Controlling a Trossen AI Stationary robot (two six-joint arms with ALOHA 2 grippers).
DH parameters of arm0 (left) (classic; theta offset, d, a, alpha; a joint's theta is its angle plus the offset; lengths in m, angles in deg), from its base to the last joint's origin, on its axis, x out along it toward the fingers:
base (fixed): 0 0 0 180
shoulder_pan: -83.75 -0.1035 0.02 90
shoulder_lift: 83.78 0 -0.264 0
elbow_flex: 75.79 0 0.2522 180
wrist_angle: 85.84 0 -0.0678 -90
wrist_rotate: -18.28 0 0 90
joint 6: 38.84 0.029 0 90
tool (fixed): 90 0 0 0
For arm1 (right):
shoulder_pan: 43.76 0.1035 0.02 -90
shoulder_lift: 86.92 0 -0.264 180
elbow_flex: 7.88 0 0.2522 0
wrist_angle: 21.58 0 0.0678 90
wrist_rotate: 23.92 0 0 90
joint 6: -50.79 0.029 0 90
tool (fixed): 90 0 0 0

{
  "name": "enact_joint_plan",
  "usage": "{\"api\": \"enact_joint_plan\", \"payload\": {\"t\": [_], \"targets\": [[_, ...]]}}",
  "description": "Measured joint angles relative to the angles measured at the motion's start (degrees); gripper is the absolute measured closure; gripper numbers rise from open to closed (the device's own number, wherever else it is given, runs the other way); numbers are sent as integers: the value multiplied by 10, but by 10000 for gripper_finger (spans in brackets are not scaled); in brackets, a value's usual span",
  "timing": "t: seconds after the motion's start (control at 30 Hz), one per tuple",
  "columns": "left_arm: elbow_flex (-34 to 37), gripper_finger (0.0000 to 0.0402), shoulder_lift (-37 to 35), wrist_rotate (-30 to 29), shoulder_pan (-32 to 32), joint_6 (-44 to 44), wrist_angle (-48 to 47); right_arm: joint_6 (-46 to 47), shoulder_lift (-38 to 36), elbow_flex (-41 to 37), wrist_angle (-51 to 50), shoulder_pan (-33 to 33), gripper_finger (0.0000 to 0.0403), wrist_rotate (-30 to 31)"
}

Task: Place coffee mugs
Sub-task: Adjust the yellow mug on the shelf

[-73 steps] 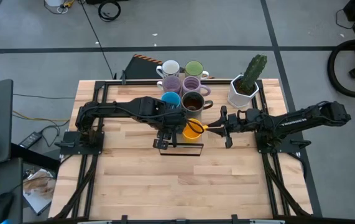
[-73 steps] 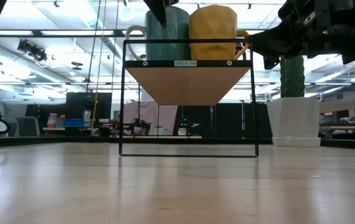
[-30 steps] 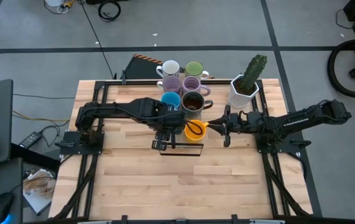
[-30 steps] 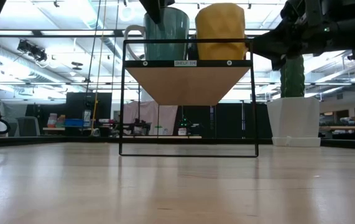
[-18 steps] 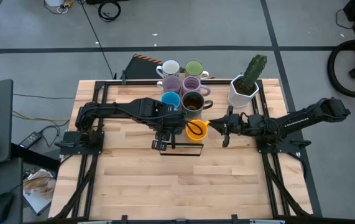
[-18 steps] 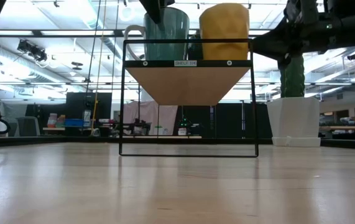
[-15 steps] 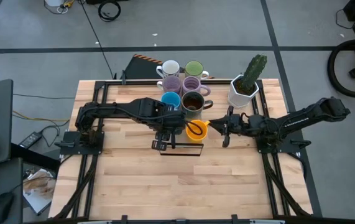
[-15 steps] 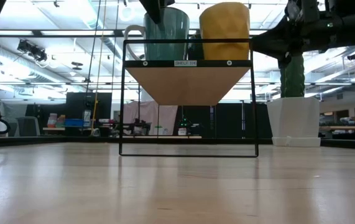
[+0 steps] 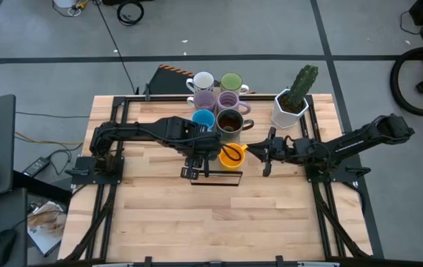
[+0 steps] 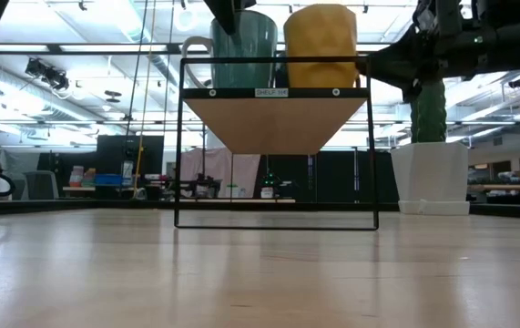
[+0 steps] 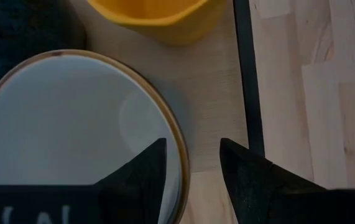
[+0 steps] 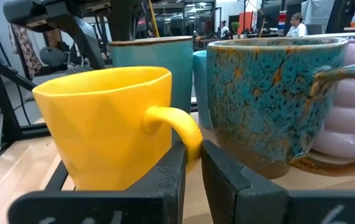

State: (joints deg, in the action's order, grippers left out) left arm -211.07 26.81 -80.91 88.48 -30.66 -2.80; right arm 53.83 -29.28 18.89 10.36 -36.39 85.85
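Observation:
A small black-framed shelf (image 10: 276,118) stands mid-table. On its wooden top are a teal mug (image 10: 244,50), white inside (image 11: 59,130), and an orange-yellow mug (image 10: 321,36). My left gripper (image 11: 193,149) reaches down from above, open. One finger is inside the teal mug's rim (image 11: 180,146) and one outside; whether either touches, I cannot tell. My right gripper (image 12: 193,152) comes in level from the table's right and is shut on the orange-yellow mug (image 12: 109,124). Its base is hidden behind the shelf rail. My right gripper pinches the orange-yellow mug's handle (image 12: 186,127) between its two fingers, at the outer bend of the loop. The fingers come level from the table's right. The mug stays upright at the shelf's right end, handle toward the gripper.
Behind the shelf stand several mugs: white (image 9: 202,80), green (image 9: 231,80), two lilac (image 9: 205,99) (image 9: 229,100), blue (image 9: 203,119) and speckled dark brown (image 9: 230,122). A white hexagonal cactus pot (image 9: 289,107) sits far right. Bare wood lies toward the near edge.
My right gripper carried the orange-yellow mug a little toward the table's right, then back toward the left along the shelf, keeping its hold on the handle. The teal mug stayed where it was.

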Motion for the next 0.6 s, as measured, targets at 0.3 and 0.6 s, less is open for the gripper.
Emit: {"api": "enact_joint_plan", "payload": {"t": [0.3, 0.6], "targets": [[0, 246, 0, 0, 0, 0, 0, 7, 13, 0, 10, 2, 347, -40], [0, 246, 0, 0, 0, -4, 0, -9, 13, 0, 13, 2, 291, -116]]}}
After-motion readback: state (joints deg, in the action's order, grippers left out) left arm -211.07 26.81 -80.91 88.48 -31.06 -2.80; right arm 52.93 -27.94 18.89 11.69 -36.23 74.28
